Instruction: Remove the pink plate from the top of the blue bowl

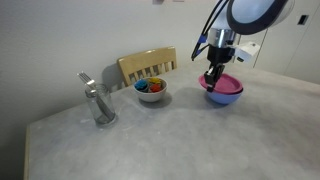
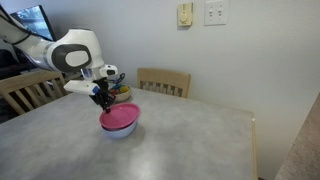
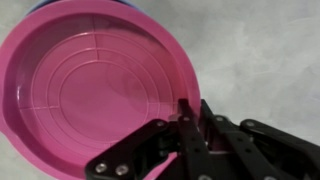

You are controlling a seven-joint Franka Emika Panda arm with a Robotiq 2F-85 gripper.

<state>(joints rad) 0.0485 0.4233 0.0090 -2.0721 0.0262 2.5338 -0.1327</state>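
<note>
The pink plate (image 1: 228, 82) lies on top of the blue bowl (image 1: 225, 97) at the far side of the table; both also show in an exterior view, plate (image 2: 121, 117) on bowl (image 2: 118, 131). In the wrist view the pink plate (image 3: 100, 80) fills the left of the picture, with a sliver of the blue bowl (image 3: 140, 3) at the top edge. My gripper (image 3: 193, 108) comes down from above and its fingers are closed on the plate's near rim. It shows in both exterior views (image 1: 214, 78) (image 2: 103, 103).
A white bowl with colourful contents (image 1: 151, 90) stands near the bowl. A clear jar with utensils in it (image 1: 98, 103) is at the table's other end. Wooden chairs (image 1: 147, 65) (image 2: 165, 80) stand at the table's edges.
</note>
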